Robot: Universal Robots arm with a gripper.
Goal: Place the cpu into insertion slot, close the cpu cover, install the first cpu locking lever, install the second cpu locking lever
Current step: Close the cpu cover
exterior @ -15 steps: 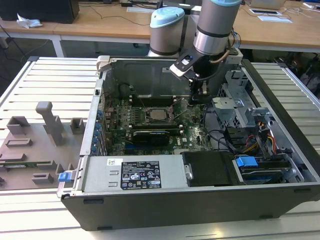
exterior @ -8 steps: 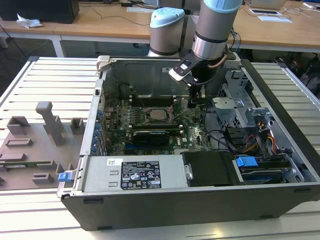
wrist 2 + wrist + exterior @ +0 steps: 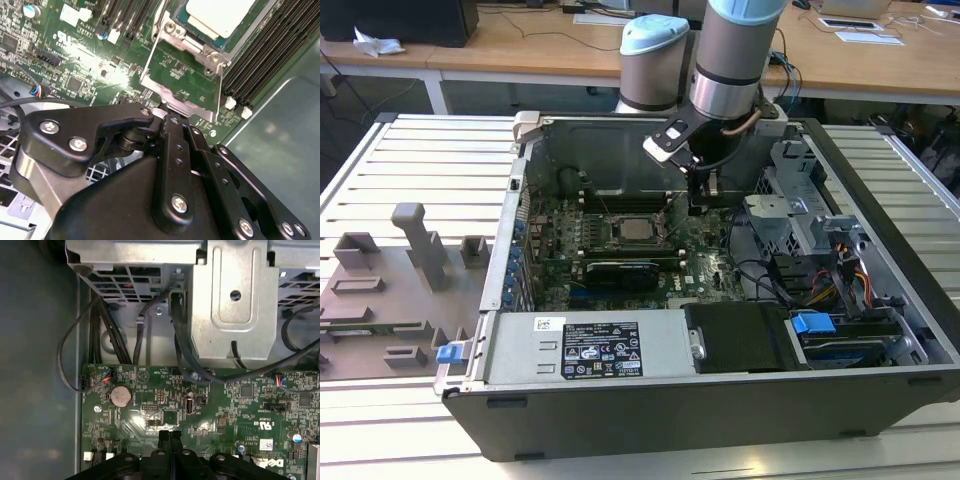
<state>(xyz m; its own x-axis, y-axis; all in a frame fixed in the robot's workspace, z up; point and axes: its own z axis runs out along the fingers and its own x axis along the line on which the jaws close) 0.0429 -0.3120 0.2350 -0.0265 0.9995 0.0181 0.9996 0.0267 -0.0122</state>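
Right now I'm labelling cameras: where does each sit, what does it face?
Exterior view: off the arm, looks down into the case; arm and gripper show.
Second wrist view: on the wrist, faces cpu and cover; gripper shows.
First wrist view: on the wrist, faces board and cage; gripper shows.
Exterior and second wrist views share the cpu.

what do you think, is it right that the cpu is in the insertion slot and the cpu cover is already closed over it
Partly. The cpu is in the insertion slot, but the cpu cover is not closed over it. The second wrist view shows the cover swung open beside the slot, with bare green board visible through its window.
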